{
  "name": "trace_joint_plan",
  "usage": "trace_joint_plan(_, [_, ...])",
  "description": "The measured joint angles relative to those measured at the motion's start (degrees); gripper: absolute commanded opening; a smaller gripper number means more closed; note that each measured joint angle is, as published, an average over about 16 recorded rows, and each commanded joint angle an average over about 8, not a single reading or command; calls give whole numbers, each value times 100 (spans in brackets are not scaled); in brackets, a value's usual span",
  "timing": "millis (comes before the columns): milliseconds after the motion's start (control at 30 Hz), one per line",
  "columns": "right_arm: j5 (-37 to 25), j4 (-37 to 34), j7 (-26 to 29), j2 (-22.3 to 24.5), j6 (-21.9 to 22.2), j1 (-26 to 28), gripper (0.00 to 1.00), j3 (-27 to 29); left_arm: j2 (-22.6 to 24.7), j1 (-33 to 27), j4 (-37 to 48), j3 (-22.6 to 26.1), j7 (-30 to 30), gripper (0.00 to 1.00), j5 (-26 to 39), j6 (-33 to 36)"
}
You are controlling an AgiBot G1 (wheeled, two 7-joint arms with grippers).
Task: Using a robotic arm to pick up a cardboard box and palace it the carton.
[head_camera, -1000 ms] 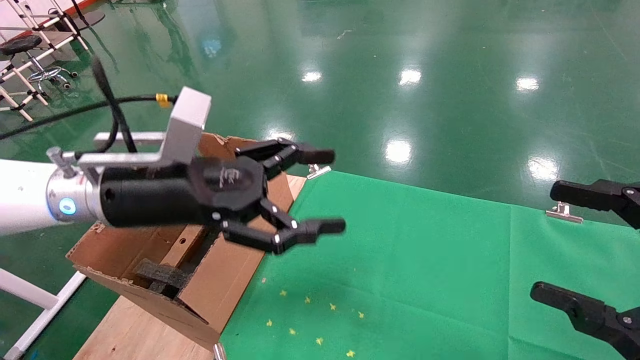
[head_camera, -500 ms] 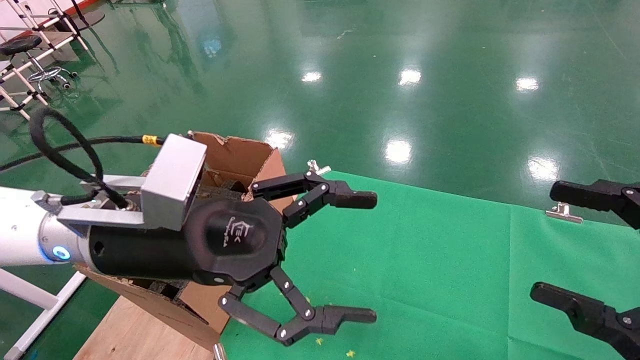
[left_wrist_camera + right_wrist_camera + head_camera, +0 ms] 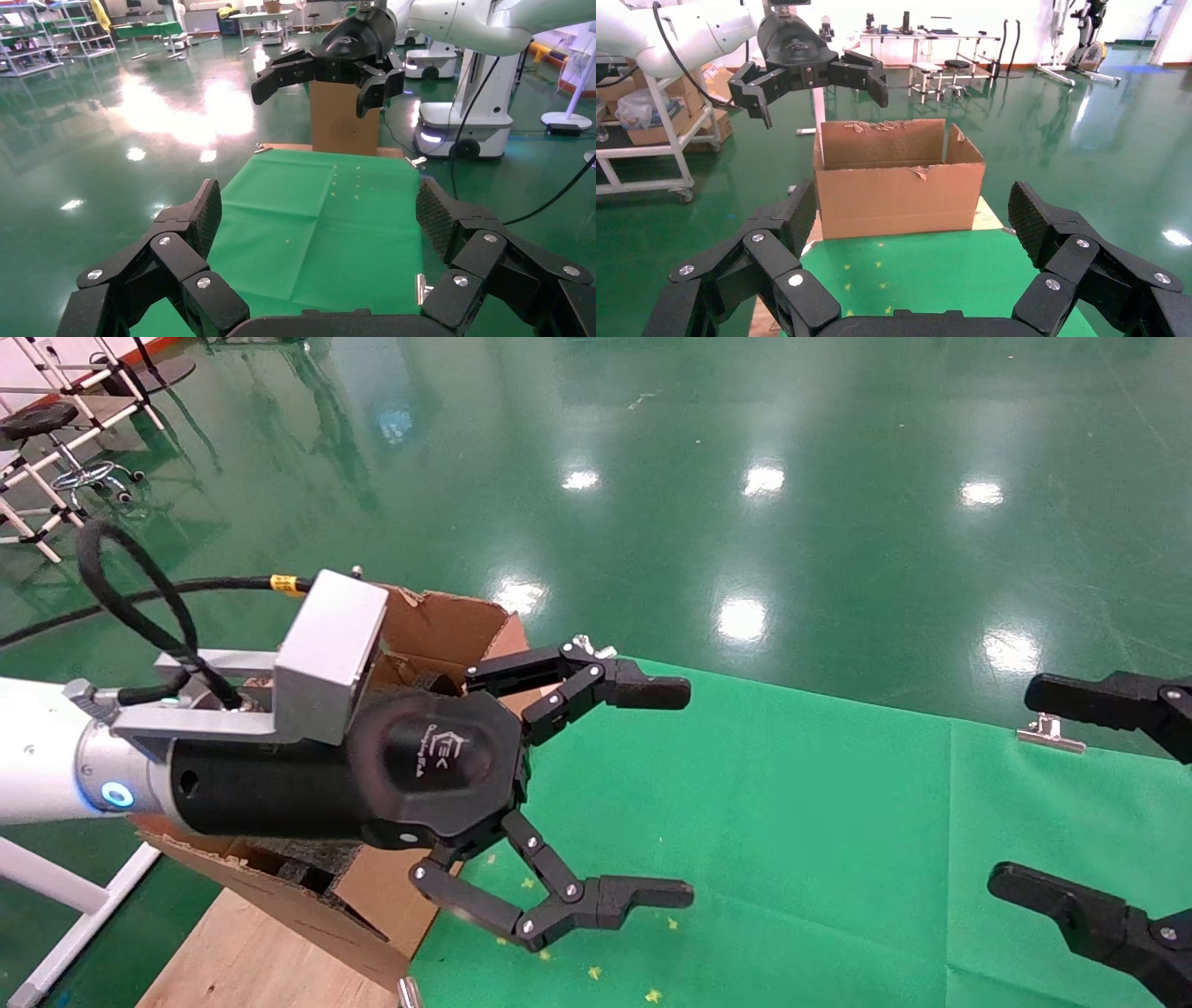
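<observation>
A robotic arm (image 3: pixel 56 775) reaches in from the left, its left gripper (image 3: pixel 666 794) spread wide and empty above the near-left part of a green cloth (image 3: pixel 792 822). Behind it, at the table's left end, stands the carton (image 3: pixel 898 179) with ragged flaps; the small cardboard box cannot be seen. At the right edge, the right gripper (image 3: pixel 1015 784) hangs open and holds nothing.

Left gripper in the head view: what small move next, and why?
Probably draw the left gripper back clear of the carton: it is open and empty, and no small box shows on the green cloth. The right gripper hangs apart.
</observation>
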Motion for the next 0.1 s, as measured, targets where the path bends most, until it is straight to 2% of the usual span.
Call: trace_joint_plan(100, [0, 0, 0, 0, 0, 0, 100, 0, 0, -7, 12, 2, -4, 100, 8, 0])
